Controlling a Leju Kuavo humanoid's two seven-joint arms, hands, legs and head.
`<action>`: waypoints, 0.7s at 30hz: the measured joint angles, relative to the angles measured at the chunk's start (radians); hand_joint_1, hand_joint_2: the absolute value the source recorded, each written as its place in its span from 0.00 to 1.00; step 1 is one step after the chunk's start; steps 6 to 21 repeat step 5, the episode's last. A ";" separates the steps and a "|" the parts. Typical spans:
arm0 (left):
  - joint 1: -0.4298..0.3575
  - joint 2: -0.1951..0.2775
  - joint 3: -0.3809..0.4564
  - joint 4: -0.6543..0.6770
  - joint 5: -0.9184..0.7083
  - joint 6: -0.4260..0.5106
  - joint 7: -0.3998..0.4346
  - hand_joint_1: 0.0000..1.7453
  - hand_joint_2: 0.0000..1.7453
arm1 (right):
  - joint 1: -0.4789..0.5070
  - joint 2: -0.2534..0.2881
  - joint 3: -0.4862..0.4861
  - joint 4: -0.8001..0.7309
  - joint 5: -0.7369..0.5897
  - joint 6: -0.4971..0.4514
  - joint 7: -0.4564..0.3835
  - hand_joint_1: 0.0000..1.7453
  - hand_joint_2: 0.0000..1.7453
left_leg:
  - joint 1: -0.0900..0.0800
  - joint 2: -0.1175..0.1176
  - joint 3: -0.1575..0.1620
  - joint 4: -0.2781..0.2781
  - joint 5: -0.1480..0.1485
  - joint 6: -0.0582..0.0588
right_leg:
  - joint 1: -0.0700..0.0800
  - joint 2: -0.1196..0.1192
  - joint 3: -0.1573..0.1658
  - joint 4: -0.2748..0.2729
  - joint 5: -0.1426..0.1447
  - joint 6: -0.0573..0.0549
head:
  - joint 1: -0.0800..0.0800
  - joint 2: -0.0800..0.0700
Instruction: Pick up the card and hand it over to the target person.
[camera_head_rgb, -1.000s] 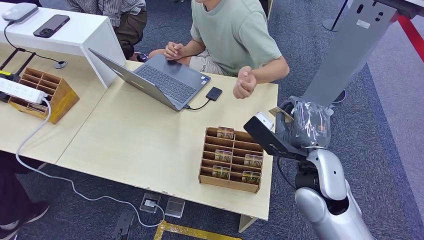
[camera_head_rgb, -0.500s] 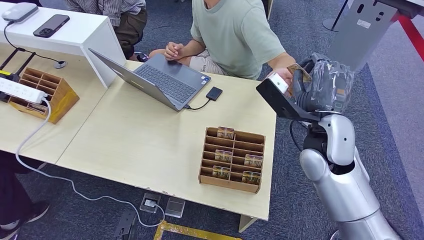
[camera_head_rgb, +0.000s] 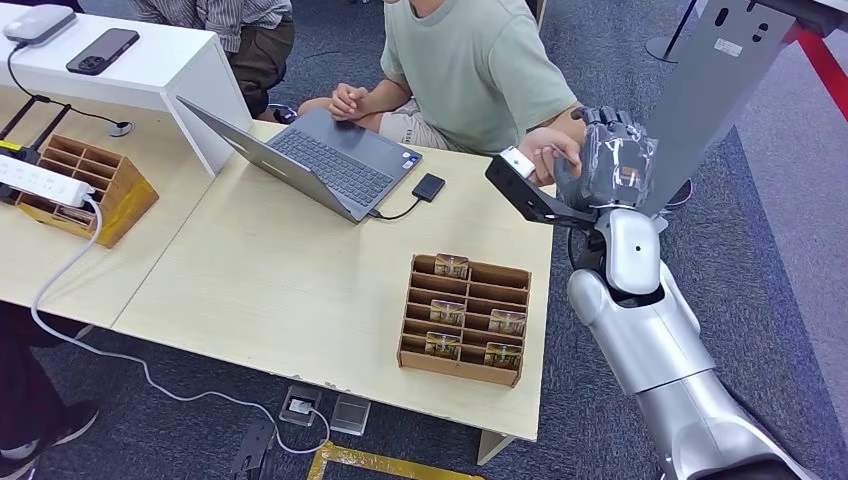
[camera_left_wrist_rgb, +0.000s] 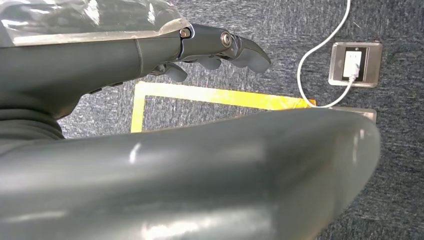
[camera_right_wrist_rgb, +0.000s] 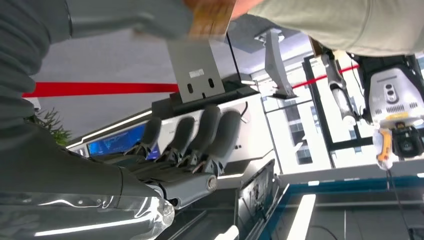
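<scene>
My right hand (camera_head_rgb: 612, 158), wrapped in clear plastic, is raised beside the table's far right corner, close to the seated person in the green shirt (camera_head_rgb: 470, 70). That person's hand (camera_head_rgb: 548, 150) reaches up against it. In the right wrist view the yellowish card (camera_right_wrist_rgb: 210, 17) is blurred at the tip of my thumb (camera_right_wrist_rgb: 125, 20), with the person's fingers (camera_right_wrist_rgb: 250, 5) on it. My dark fingers (camera_right_wrist_rgb: 192, 137) are stretched out, well apart from the thumb and the card. My left hand (camera_left_wrist_rgb: 200, 45) hangs over the carpet, holding nothing, its fingers loosely extended.
A wooden slotted box (camera_head_rgb: 465, 318) with several cards stands near the table's front right. An open laptop (camera_head_rgb: 320, 160) lies before the person. Another wooden box (camera_head_rgb: 90, 185) and a white cable are at the left. A grey stand (camera_head_rgb: 705, 95) rises behind my right arm.
My right arm rose from beside the card box with the card and swung toward the person. The person's hand met it, and my fingers have spread away from the card.
</scene>
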 joint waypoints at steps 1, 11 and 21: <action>0.000 0.000 0.000 0.000 0.001 0.000 0.000 0.00 0.00 | 0.004 -0.001 -0.001 -0.005 -0.004 -0.001 -0.003 0.00 1.00 | 0.000 0.000 0.000 0.000 0.000 0.000 | 0.000 0.000 0.000 0.000 0.000 0.000 | 0.000 0.000; 0.000 0.000 0.003 0.001 0.005 0.003 -0.001 0.00 0.00 | 0.023 -0.003 -0.013 -0.040 -0.033 -0.021 -0.023 0.00 1.00 | 0.000 -0.001 0.000 0.000 0.000 0.000 | 0.000 0.000 0.000 0.000 0.000 0.000 | 0.000 0.000; 0.000 0.000 0.003 0.001 0.005 0.003 -0.001 0.00 0.00 | 0.023 -0.003 -0.013 -0.040 -0.033 -0.021 -0.023 0.00 1.00 | 0.000 -0.001 0.000 0.000 0.000 0.000 | 0.000 0.000 0.000 0.000 0.000 0.000 | 0.000 0.000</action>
